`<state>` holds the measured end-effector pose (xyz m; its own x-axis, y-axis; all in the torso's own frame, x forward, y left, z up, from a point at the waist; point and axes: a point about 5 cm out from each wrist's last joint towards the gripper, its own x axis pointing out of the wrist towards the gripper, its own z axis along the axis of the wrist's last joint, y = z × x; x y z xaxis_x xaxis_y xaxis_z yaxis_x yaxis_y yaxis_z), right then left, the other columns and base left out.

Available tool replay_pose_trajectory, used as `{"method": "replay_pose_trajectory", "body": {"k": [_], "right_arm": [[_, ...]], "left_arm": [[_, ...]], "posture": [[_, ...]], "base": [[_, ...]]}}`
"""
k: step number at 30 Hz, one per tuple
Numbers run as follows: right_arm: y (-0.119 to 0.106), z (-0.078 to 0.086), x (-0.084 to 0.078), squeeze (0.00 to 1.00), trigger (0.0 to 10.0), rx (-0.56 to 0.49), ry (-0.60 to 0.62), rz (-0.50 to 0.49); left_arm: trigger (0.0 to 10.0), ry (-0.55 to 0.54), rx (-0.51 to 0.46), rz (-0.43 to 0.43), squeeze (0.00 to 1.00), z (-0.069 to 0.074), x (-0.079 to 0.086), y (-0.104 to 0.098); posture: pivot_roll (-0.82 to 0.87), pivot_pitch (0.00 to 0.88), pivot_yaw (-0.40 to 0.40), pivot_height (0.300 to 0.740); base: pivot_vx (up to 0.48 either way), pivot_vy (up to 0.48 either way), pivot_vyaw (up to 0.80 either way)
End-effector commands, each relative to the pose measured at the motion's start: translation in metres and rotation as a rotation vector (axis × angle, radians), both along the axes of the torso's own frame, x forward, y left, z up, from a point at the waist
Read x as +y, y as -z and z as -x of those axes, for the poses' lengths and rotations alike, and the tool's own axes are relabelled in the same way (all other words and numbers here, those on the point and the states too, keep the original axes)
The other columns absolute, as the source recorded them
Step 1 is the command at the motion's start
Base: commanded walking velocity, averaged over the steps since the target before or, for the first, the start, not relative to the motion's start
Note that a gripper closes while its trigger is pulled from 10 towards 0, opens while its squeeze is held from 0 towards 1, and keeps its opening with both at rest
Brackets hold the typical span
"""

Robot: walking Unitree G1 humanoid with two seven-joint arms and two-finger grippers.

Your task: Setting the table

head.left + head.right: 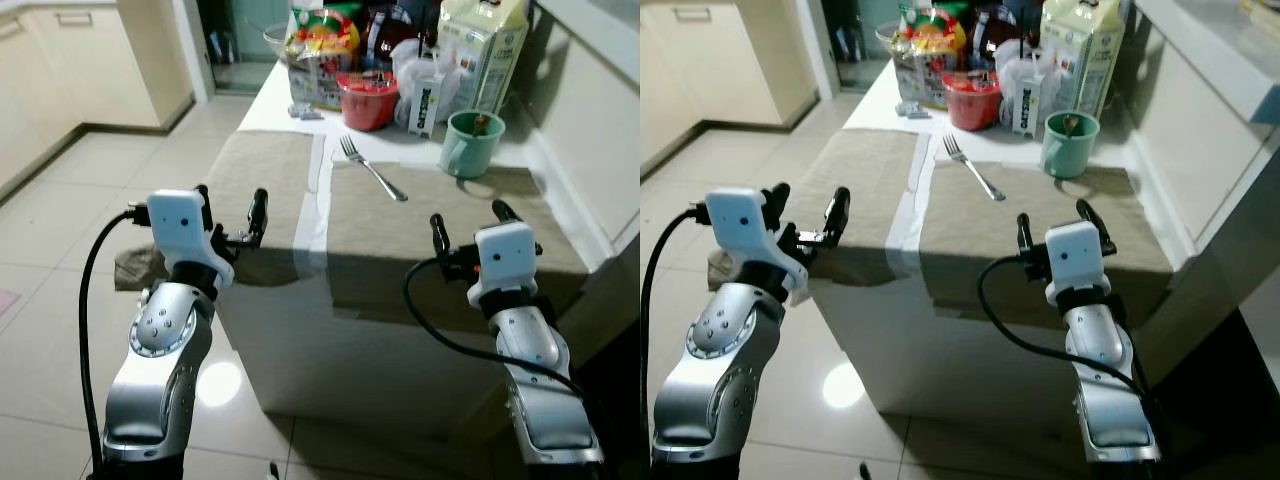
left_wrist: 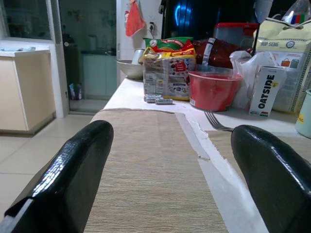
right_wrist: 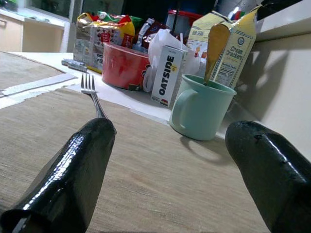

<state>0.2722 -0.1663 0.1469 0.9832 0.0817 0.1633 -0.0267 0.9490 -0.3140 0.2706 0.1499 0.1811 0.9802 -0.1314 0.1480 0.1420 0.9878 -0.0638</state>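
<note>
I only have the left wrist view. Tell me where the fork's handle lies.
Observer: The fork has its handle on the right mat, angled toward the robot's right.
Operator: Say what stands right of the oat carton.
Observer: A green mug with a spoon in it, at that mat's far edge.
Operator: Report the right tool.
Observer: The right tool is open and empty, hovering over the mat's near part.
</note>
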Motion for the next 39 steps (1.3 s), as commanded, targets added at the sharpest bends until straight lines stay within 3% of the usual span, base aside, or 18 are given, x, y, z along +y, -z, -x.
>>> {"method": "replay_pose_trajectory", "body": {"k": [1, 6, 8, 9, 11, 12, 13, 14, 16, 21, 25, 29, 34, 35, 36, 37, 39], "right_arm": [[-0.006, -0.004, 0.004, 0.0, 10.0, -0.027, -0.011, 0.002], [-0.008, -0.003, 0.005, 0.0, 10.0, -0.036, -0.017, 0.005], [-0.007, -0.001, 0.008, 0.0, 10.0, -0.029, -0.043, -0.021], [-0.002, 0.003, 0.009, 0.0, 10.0, 0.006, -0.075, -0.053], [0.0, 0.004, 0.009, 0.0, 10.0, 0.021, -0.084, -0.061], [0.004, 0.009, 0.006, 0.0, 10.0, 0.039, -0.094, -0.059], [0.005, 0.012, 0.003, 0.0, 10.0, 0.044, -0.094, -0.054], [0.005, 0.012, 0.003, 0.0, 10.0, 0.044, -0.094, -0.054], [0.008, 0.019, -0.003, 0.0, 10.0, 0.054, -0.088, -0.039], [0.008, 0.031, -0.005, 0.0, 10.0, 0.037, -0.07, -0.018], [-0.002, 0.045, -0.011, 0.0, 10.0, -0.023, -0.006, 0.043], [-0.005, 0.06, -0.023, 0.0, 10.0, -0.011, 0.023, 0.108], [0.001, 0.061, -0.027, 0.0, 10.0, 0.016, 0.042, 0.097], [0.001, 0.057, -0.026, 0.0, 10.0, 0.015, 0.046, 0.091], [0.001, 0.056, -0.026, 0.0, 10.0, 0.014, 0.045, 0.09], [0.001, 0.056, -0.025, 0.0, 10.0, 0.013, 0.045, 0.086], [0.002, 0.054, -0.023, 0.0, 10.0, 0.017, 0.035, 0.079]], "left_arm": [[10.0, -0.007, 0.006, -0.012, 0.0, -0.003, 0.001, 0.0], [10.0, -0.011, 0.016, -0.025, 0.0, -0.003, 0.003, 0.001], [10.0, -0.032, 0.061, -0.037, 0.0, 0.002, 0.011, 0.012], [10.0, -0.049, 0.14, -0.047, 0.0, 0.012, 0.02, 0.03], [10.0, -0.053, 0.169, -0.05, 0.0, 0.016, 0.022, 0.036], [10.0, -0.052, 0.262, -0.044, 0.0, 0.029, 0.029, 0.053], [10.0, -0.034, 0.328, -0.027, 0.0, 0.038, 0.031, 0.063], [10.0, -0.034, 0.328, -0.027, 0.0, 0.038, 0.031, 0.063], [10.0, 0.032, 0.444, 0.012, 0.0, 0.06, 0.027, 0.082], [10.0, 0.079, 0.437, -0.014, 0.0, 0.074, 0.018, 0.085], [10.0, 0.054, 0.342, -0.019, 0.0, 0.069, 0.017, 0.074], [10.0, 0.033, 0.293, 0.002, 0.0, 0.059, 0.019, 0.066], [10.0, 0.036, 0.3, -0.002, 0.0, 0.055, 0.015, 0.068], [10.0, 0.043, 0.282, -0.017, 0.63, 0.052, 0.014, 0.066], [10.0, 0.045, 0.274, -0.019, 0.63, 0.051, 0.013, 0.065], [10.0, 0.042, 0.269, -0.017, 1.0, 0.049, 0.014, 0.063], [10.0, 0.039, 0.251, -0.019, 1.0, 0.046, 0.014, 0.059]], "posture": [[-0.16, 0.0, 0.039, 0.732], [-0.16, 0.001, 0.043, 0.732], [-0.16, 0.002, 0.044, 0.732], [-0.16, 0.002, 0.047, 0.732], [-0.16, 0.002, 0.047, 0.732], [-0.16, 0.002, 0.053, 0.732], [-0.15, 0.002, 0.055, 0.732], [-0.15, 0.002, 0.055, 0.732], [-0.15, 0.002, 0.066, 0.732], [-0.15, 0.0, 0.073, 0.732], [-0.15, 0.0, 0.073, 0.732], [-0.18, 0.0, 0.071, 0.732], [-0.19, 0.0, 0.069, 0.732], [-0.18, 0.0, 0.065, 0.732], [-0.18, 0.0, 0.064, 0.732], [-0.18, 0.0, 0.062, 0.732], [-0.18, 0.0, 0.061, 0.732]], "base": [[0.0, 0.0, 0.0], [0.0, 0.0, 0.0], [0.0, 0.0, 0.0], [0.0, 0.0, 0.0], [0.0, 0.0, 0.0], [0.0, 0.0, 0.0], [0.0, 0.0, 0.0], [0.0, 0.0, 0.0], [0.0, 0.0, 0.0], [0.0, 0.0, 0.0], [0.0, 0.0, 0.0], [0.0, 0.0, 0.0], [0.0, 0.0, 0.0], [0.0, 0.0, 0.0], [0.0, 0.0, 0.0], [0.0, 0.0, 0.0], [0.0, 0.0, 0.0]]}}
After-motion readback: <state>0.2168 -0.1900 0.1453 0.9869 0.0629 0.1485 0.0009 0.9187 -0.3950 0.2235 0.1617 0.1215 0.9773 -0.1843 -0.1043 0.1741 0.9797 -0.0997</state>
